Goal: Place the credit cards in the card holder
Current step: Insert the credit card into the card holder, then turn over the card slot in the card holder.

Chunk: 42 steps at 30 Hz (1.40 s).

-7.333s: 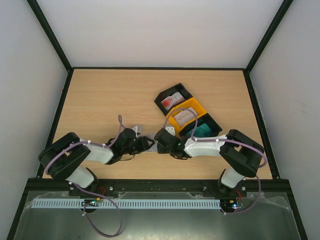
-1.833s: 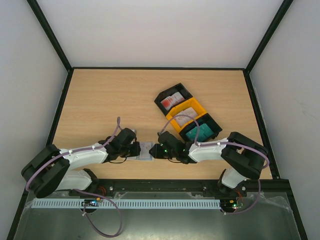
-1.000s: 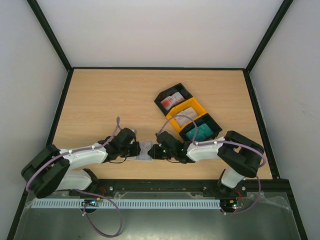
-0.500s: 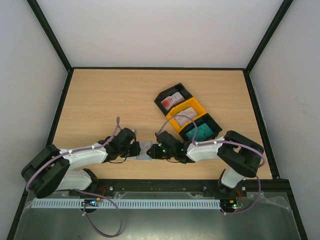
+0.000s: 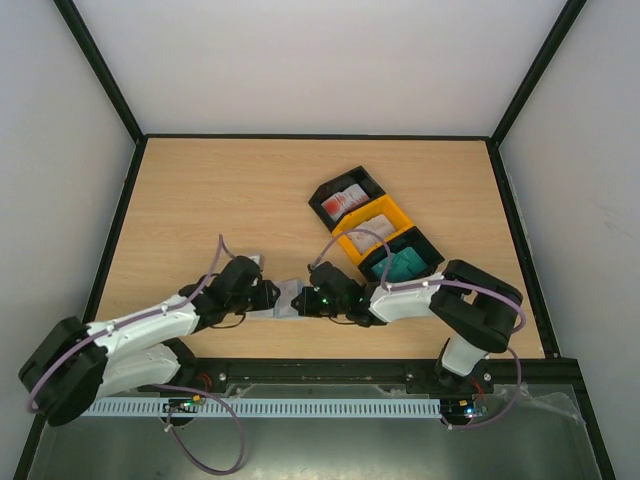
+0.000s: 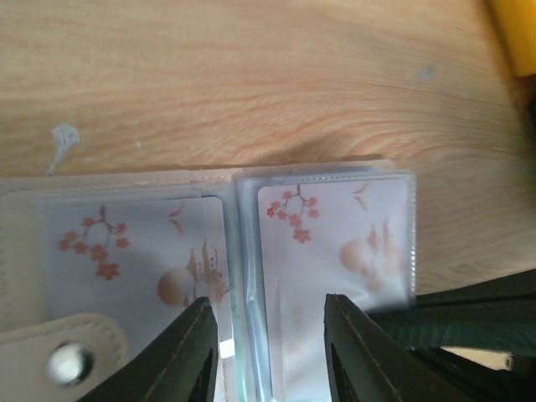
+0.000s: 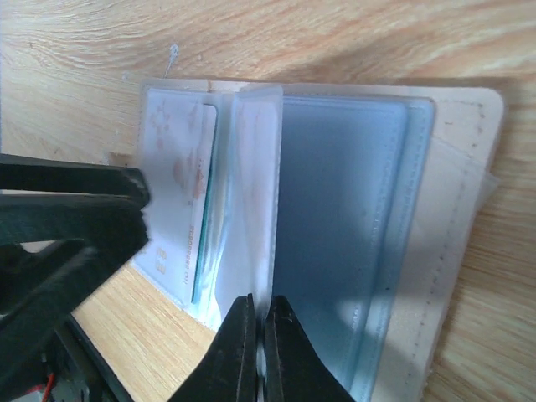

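Observation:
The card holder (image 5: pixel 287 296) lies open on the table near the front edge, between both grippers. Its beige cover (image 7: pixel 461 209) and clear sleeves show in both wrist views. White credit cards with red blossom print (image 6: pixel 335 243) sit inside the sleeves, and one teal-edged card (image 7: pixel 199 243) shows among them. My left gripper (image 6: pixel 272 352) is open, its fingers straddling the sleeves' spine. My right gripper (image 7: pixel 255 335) is shut on the edge of one clear sleeve, which stands lifted. More credit cards lie in the bins: white-red (image 5: pixel 345 200), pale (image 5: pixel 368 230), teal (image 5: pixel 405 264).
Three open bins stand in a diagonal row right of centre: a black one (image 5: pixel 325 195), an orange one (image 5: pixel 392 212) and another black one (image 5: pixel 428 250). The left gripper's dark fingers (image 7: pixel 67 218) fill the left of the right wrist view.
My left gripper is slightly less open and its arm has swung slightly left and lower. My right gripper has closed onto a clear sleeve of the card holder.

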{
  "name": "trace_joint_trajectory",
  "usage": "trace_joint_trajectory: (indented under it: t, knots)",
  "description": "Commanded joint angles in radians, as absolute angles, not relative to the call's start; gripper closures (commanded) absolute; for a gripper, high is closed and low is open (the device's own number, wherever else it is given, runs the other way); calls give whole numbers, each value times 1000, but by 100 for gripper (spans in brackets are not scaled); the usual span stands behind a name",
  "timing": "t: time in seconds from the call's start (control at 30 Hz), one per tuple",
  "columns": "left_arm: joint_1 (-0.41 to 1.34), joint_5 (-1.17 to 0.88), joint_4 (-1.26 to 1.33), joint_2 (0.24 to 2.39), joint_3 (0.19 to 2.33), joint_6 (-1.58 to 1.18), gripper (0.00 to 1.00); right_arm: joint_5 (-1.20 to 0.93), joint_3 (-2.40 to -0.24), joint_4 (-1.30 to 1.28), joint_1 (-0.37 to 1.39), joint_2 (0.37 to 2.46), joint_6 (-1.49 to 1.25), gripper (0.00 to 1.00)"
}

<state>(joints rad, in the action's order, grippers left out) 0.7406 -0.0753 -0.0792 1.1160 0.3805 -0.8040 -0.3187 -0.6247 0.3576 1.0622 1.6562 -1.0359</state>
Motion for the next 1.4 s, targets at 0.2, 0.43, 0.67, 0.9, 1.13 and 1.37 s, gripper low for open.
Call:
trace_joint_trajectory:
  t: [0.2, 0.43, 0.67, 0.9, 1.13, 1.37]
  knots:
    - [733, 70, -161, 958, 487, -754, 48, -112, -682, -133, 1024, 1513, -785, 98]
    - [724, 84, -177, 942, 544, -729, 45, -142, -786, -201, 1019, 1546, -778, 94]
    - [712, 81, -220, 886, 559, -714, 40, -207, -906, -148, 1044, 1649, -816, 68]
    - [683, 82, -277, 800, 575, -694, 33, -302, -935, -25, 1072, 1680, -844, 45]
    - [663, 52, -298, 738, 575, -699, 26, -186, -969, -102, 1038, 1580, -766, 34]
    - [655, 30, -269, 723, 563, -725, 20, -88, -1075, -300, 810, 1472, -548, 35]
